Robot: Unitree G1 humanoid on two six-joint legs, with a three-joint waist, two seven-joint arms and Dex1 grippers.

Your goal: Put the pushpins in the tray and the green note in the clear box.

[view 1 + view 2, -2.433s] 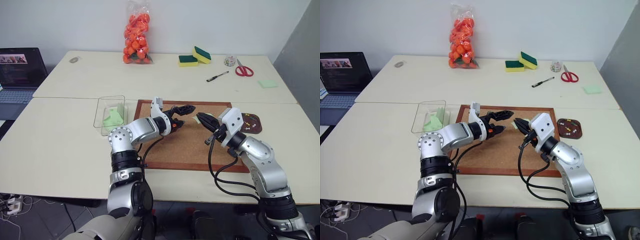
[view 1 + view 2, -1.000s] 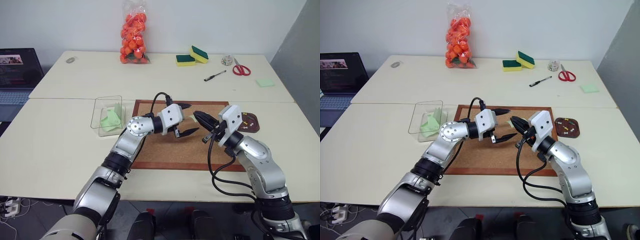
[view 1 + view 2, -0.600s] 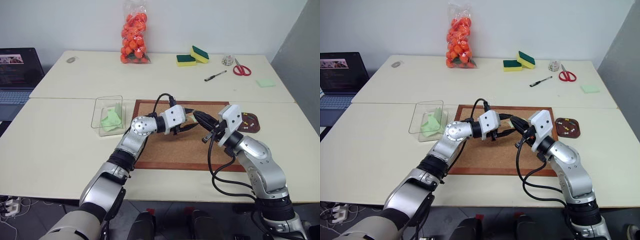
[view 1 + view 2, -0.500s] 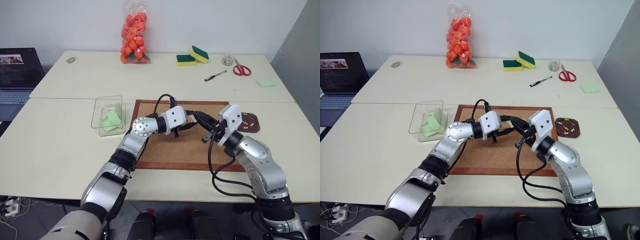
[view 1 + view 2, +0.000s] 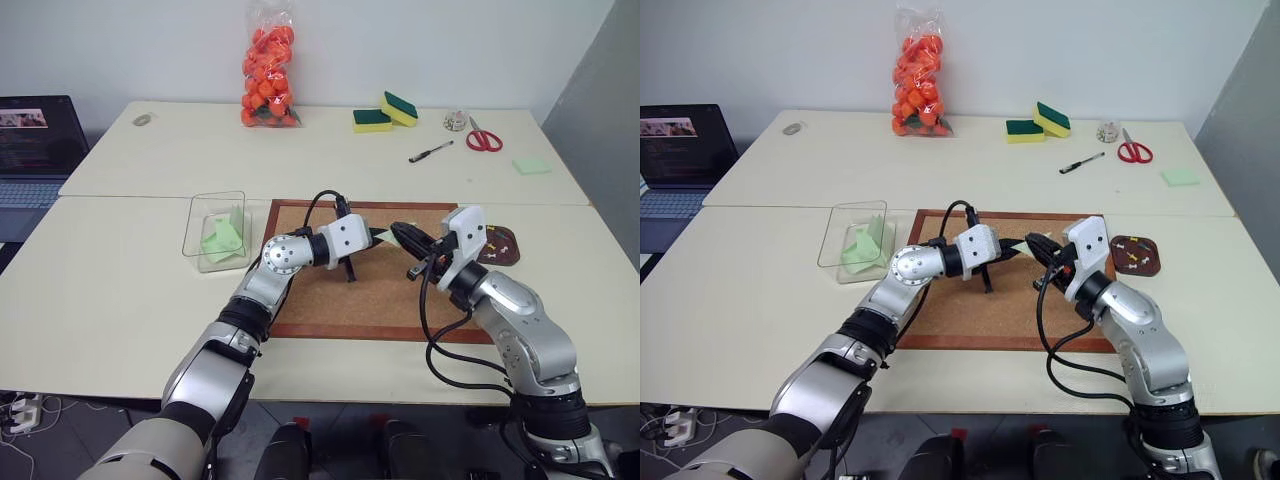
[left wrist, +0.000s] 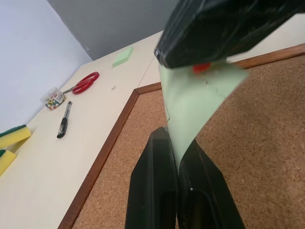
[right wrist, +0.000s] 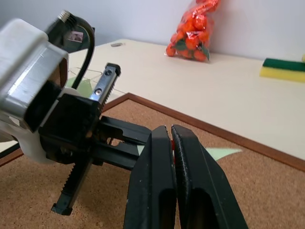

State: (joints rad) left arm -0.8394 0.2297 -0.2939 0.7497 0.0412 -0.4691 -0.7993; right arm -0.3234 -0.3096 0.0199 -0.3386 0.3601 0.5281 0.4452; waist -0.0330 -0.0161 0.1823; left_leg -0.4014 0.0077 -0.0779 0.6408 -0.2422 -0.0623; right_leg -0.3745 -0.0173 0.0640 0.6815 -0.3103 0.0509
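Over the cork board [image 5: 330, 300], the left hand [image 5: 378, 237] and right hand [image 5: 397, 232] meet tip to tip at a green note [image 5: 382, 236]. The clear box [image 5: 197, 228] with green paper sits left; the tray [image 5: 508, 250] with pushpins [image 5: 496, 241] sits right, on the worktop [image 5: 110, 300].

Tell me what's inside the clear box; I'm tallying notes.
The clear box holds crumpled green papers. Their count and anything beneath them cannot be made out.
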